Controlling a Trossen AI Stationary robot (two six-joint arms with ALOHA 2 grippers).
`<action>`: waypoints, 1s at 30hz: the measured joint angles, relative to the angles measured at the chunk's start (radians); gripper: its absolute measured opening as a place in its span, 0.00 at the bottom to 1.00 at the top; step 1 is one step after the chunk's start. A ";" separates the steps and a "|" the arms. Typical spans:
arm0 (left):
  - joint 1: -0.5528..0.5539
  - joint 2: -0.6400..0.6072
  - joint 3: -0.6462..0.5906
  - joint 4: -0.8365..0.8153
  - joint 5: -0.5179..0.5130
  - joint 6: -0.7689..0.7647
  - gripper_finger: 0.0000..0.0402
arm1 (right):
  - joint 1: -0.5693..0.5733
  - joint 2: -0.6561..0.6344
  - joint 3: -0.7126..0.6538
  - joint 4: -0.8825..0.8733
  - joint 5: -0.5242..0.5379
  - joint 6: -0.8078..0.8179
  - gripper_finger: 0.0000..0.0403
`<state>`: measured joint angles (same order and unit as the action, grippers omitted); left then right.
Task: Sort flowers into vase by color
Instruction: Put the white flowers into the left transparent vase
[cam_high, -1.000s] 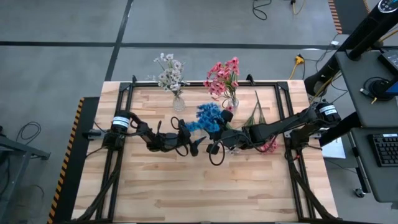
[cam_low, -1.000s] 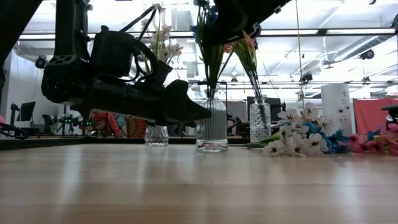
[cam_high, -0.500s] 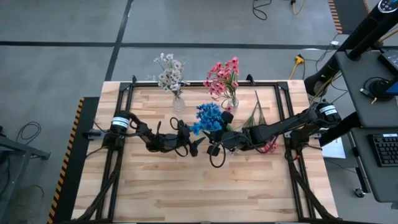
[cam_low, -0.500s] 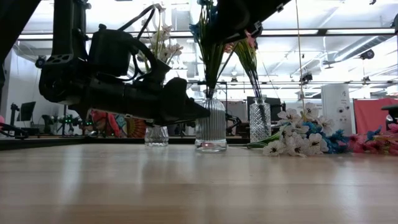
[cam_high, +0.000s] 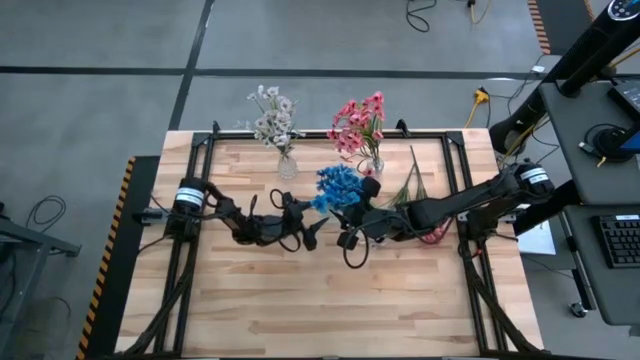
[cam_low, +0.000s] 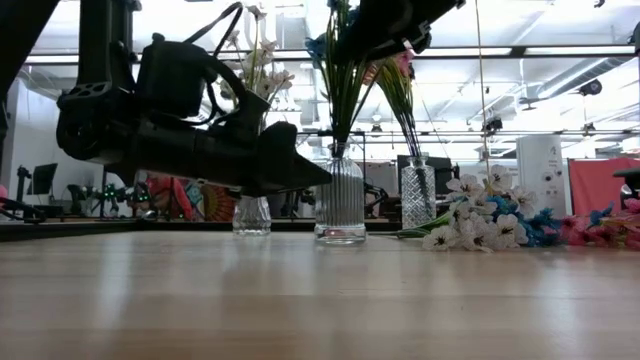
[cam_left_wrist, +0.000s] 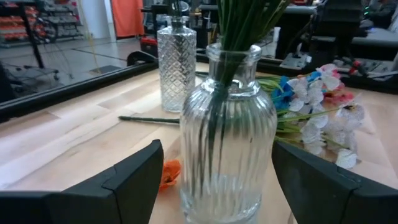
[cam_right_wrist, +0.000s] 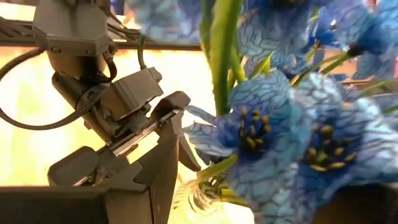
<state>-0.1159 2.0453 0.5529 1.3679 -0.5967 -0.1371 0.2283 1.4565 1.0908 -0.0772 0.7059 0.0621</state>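
**Nearly home: blue spray over the ribbed vase**

Closest to the low camera, the left hand (cam_high: 312, 232) lies low over the pale wooden desk (cam_high: 300, 310). It is open, its two dark fingers (cam_left_wrist: 134, 180) flanking the clear ribbed glass vase (cam_left_wrist: 227, 137) with a gap showing on each side, so it brackets the vase rather than clamps it. Green stems (cam_low: 340, 100) already stand in the vase's neck.

Just above, the right hand (cam_high: 352, 222) hangs over the same vase among the blue-blossomed artificial flowers (cam_high: 335, 185). That hand is partly open, not closed on the stems.

By my reading, the step in hand is seating the blue flowers in their vase while the left arm steadies it. Next, the stems must be fully down and leaning on the rim before the right hand pulls clear. The right arm should then rise straight up so the blossoms do not drag, and the left should back off without nudging the glass.

Farther back stand a diamond-cut glass vase (cam_low: 418, 195) of pink flowers (cam_high: 358, 125) and a small glass vase (cam_low: 251, 215) of white flowers (cam_high: 272, 118). A loose pile of mixed sprays (cam_low: 480, 225) lies on the desk on the right arm's side, unsorted.
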 joint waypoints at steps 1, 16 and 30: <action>-0.004 0.000 0.000 0.000 -0.013 0.008 0.70 | 0.001 -0.004 0.000 -0.001 0.000 0.001 0.45; -0.047 -0.047 -0.004 -0.002 -0.117 0.094 0.70 | 0.036 -0.048 0.002 -0.023 0.001 0.045 0.45; -0.150 -0.237 -0.014 -0.037 -0.199 0.285 0.70 | 0.089 -0.166 0.002 -0.085 -0.003 0.050 0.46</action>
<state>-0.2657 1.8086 0.5392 1.3310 -0.7957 0.1484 0.3173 1.2901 1.0924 -0.1624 0.7033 0.1125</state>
